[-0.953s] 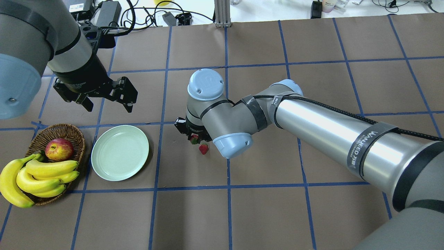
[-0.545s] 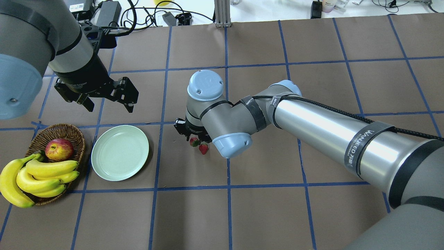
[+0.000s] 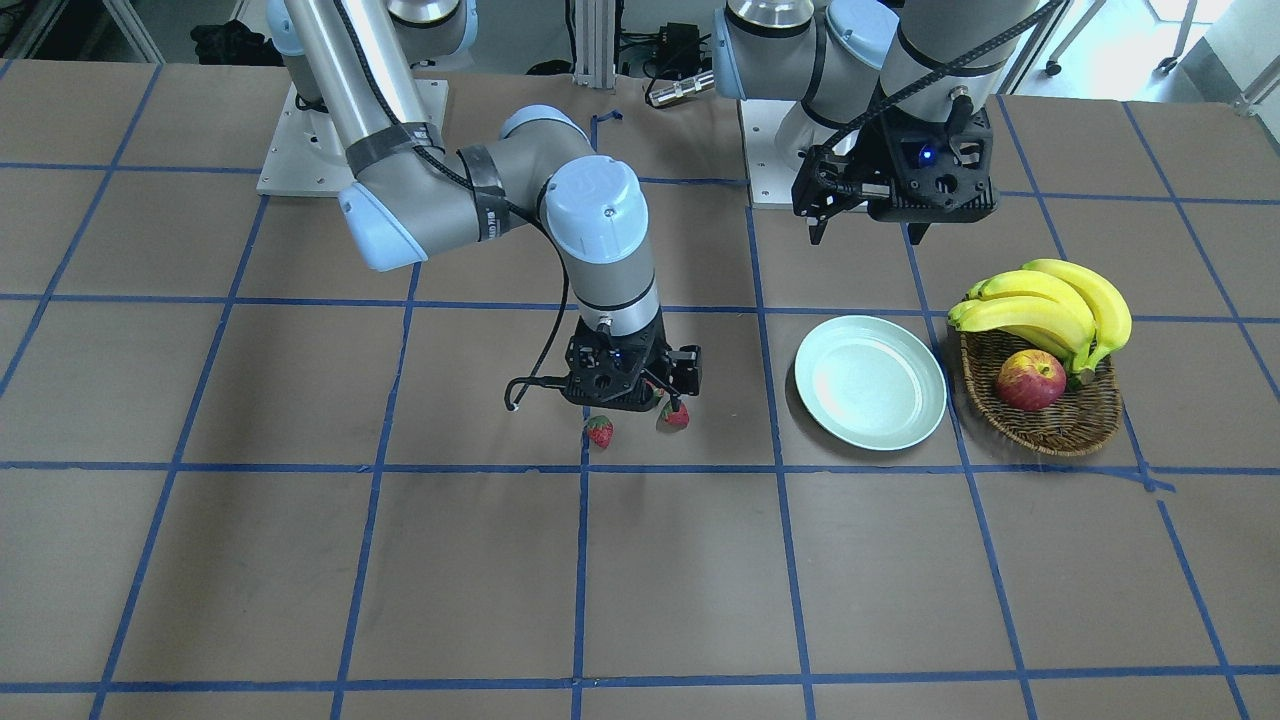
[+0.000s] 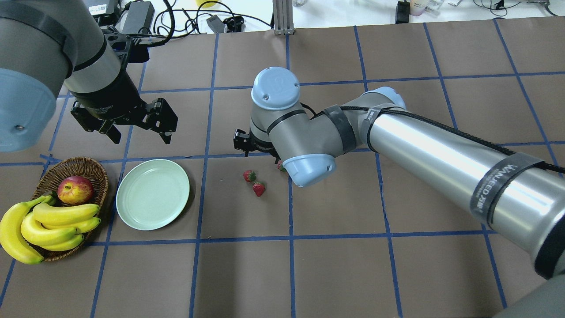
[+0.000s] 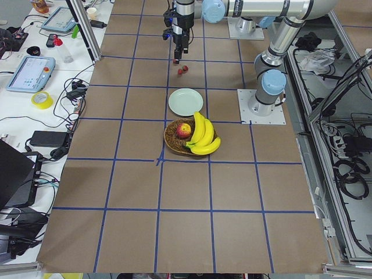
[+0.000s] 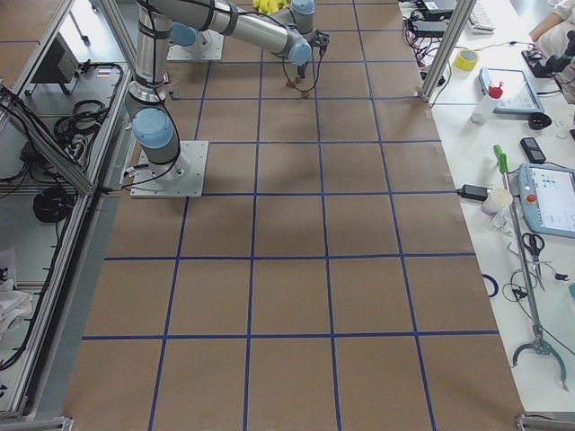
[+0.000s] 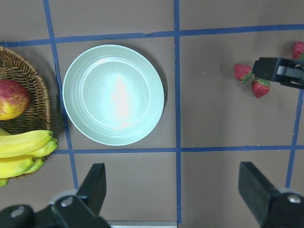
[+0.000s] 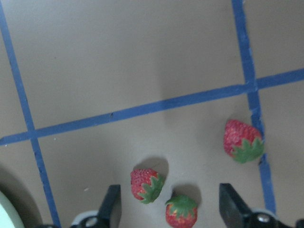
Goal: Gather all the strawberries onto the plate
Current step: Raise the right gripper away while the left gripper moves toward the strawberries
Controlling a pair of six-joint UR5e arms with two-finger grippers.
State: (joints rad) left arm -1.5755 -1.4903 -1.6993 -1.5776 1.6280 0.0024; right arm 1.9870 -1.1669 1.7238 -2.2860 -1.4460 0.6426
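While overhead half-hides one, right wrist shows three strawberries (image 8: 147, 184) (image 8: 181, 212) (image 8: 242, 140); left pincer (image 7: 175, 185), right pincer (image 8: 171, 206) apart, empty.

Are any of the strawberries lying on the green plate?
No, the plate is bare, and all three strawberries lie on the brown table off to one side.

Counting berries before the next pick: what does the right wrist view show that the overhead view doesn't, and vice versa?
Right wrist only: the third strawberry whole, by the blue tape; overhead, the right arm half hides it. Overhead only: the whole plate, the fruit basket, the left hand. Both: the other two strawberries, close together on the table.
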